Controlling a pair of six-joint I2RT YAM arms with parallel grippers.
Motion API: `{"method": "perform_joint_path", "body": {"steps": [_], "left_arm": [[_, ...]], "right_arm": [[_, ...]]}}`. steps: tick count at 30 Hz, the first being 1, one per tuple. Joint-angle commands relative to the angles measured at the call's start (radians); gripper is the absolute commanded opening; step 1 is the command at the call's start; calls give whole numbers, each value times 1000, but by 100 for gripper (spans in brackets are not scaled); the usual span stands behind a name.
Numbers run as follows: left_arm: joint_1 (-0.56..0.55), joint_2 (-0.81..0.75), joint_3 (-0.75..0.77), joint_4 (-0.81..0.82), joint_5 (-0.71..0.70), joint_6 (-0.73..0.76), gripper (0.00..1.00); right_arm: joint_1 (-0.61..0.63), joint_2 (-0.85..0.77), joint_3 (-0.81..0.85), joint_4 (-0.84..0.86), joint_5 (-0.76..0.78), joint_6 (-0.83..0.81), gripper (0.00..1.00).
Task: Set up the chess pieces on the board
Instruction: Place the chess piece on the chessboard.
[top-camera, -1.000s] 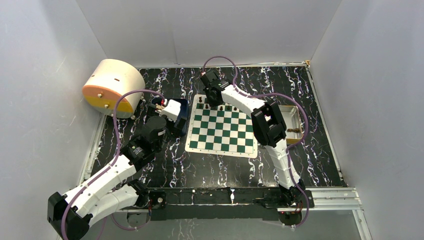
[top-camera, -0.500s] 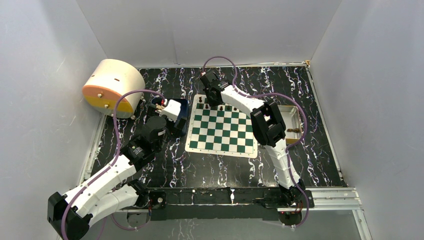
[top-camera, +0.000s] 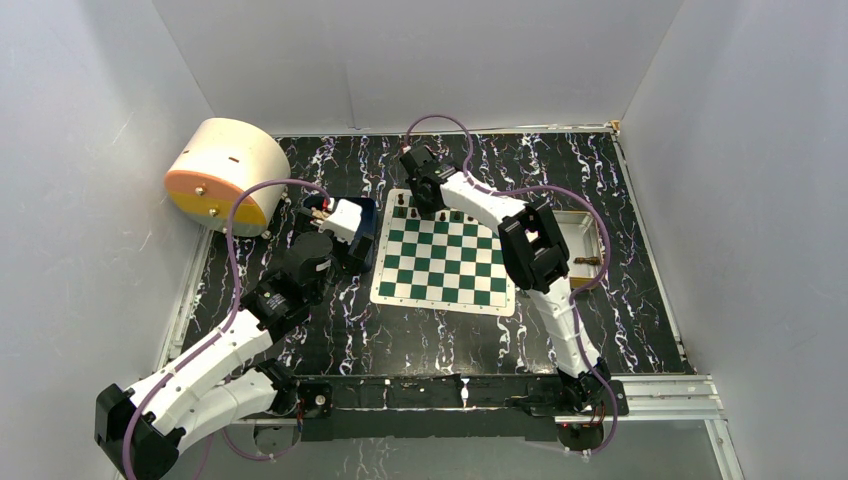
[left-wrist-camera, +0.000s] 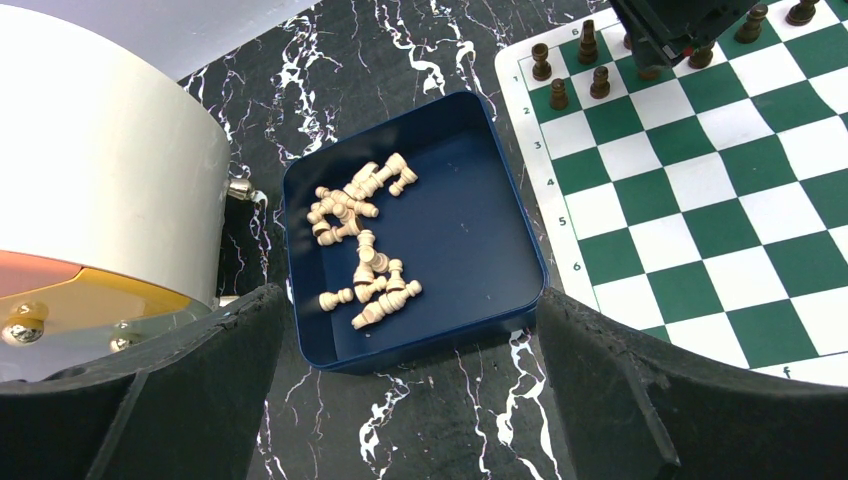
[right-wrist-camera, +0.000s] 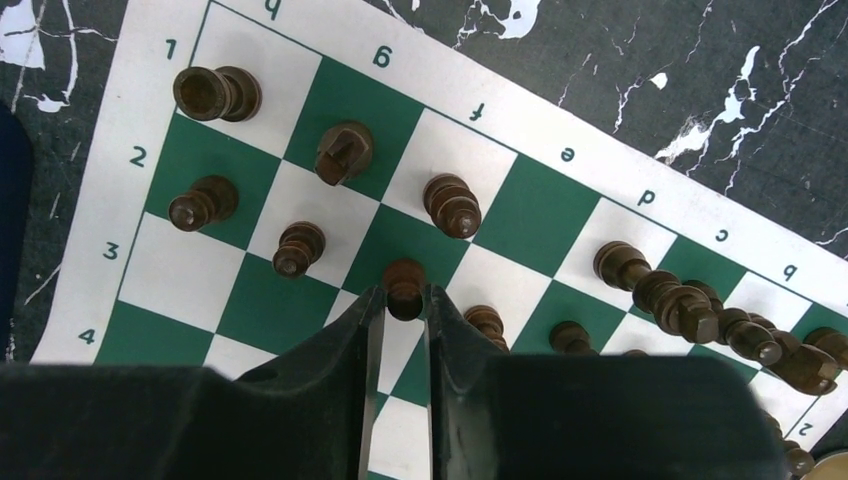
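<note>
Black marbled bench (top-camera: 640, 300) carries the board (top-camera: 445, 265), lying flat at its middle. Your right arm (top-camera: 480, 205) reaches over the board's far edge, right fingers (right-wrist-camera: 372, 320) opening around one upright pawn (right-wrist-camera: 404, 282). Other chess pieces (right-wrist-camera: 450, 205) stand near, some toppled. Your left fingers (left-wrist-camera: 230, 380) spread wide above the blue tray (left-wrist-camera: 470, 220), their bases cropped.

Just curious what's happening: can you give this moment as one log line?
right gripper: opening around dark pawn at board | left gripper: open above blue tray of light pieces
</note>
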Motion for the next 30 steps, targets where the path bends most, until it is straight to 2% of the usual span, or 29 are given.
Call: {"method": "perform_joint_path", "body": {"steps": [1,5,19,30], "left_arm": [[-1,-16,1,7,-7,2,93],[-2,-21,0,9,-11,4,93],[-2,-27,-2,10,-11,5,94],[-2,-21,-8,14,-39,-29,96]], "right_arm": [[3,24,20,20,12,8,33],[4,28,25,19,16,5,37],[3,-4,74,-31,4,22,42],[4,-147,8,-69,-47,35,50]]}}
